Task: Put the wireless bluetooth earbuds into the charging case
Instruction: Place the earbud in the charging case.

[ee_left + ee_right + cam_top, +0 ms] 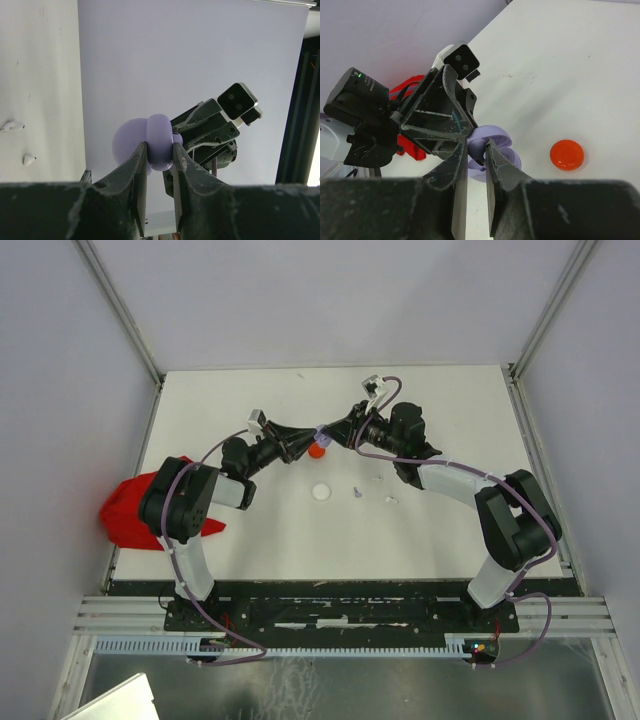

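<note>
My left gripper is shut on the open lilac charging case and holds it on edge above the table, at mid-table in the top view. My right gripper meets it from the right, with the fingers nearly together on a small lilac earbud pressed at the case's open side. Another lilac earbud and two white earbuds lie on the table; the white ones also show in the left wrist view. No red earbud shows.
A red round disc lies just under the grippers. A white disc lies nearer the bases. A red cloth sits at the table's left edge. Grey walls enclose the table on three sides.
</note>
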Robot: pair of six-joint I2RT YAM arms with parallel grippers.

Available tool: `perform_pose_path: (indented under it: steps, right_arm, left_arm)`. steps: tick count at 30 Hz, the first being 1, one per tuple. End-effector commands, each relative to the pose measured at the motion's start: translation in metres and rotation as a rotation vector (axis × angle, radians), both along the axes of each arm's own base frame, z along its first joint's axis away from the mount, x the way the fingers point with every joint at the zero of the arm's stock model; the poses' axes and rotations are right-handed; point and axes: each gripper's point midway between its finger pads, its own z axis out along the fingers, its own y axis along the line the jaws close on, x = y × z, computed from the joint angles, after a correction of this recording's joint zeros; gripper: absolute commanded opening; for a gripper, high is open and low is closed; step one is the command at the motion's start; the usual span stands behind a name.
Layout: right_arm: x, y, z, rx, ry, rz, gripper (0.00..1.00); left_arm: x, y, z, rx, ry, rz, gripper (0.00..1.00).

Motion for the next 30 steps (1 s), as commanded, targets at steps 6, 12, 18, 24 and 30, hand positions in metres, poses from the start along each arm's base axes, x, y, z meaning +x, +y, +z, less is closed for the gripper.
perform_pose_path:
  steps: [6, 12, 18, 24, 30]
  right_arm:
    - [-0.001, 0.002, 0.019, 0.04, -0.05, -0.005, 0.03]
    - [0.002, 0.0, 0.015, 0.023, -0.03, -0.031, 0.04]
    - [0.003, -0.003, 0.007, -0.001, -0.018, -0.047, 0.17]
    - [0.006, -0.007, 0.012, -0.005, -0.037, -0.078, 0.34]
    - [0.008, -0.009, 0.019, -0.004, -0.062, -0.093, 0.4]
  left_arm:
    - [0.003, -0.001, 0.031, -0.066, -0.082, 0.003, 0.03]
    - [0.004, 0.0, 0.036, -0.081, -0.091, 0.01, 0.03]
    - [0.004, 0.0, 0.038, -0.083, -0.097, 0.011, 0.03]
    - [0.004, 0.0, 0.036, -0.08, -0.093, 0.013, 0.03]
    - [0.004, 0.0, 0.033, -0.076, -0.087, 0.013, 0.03]
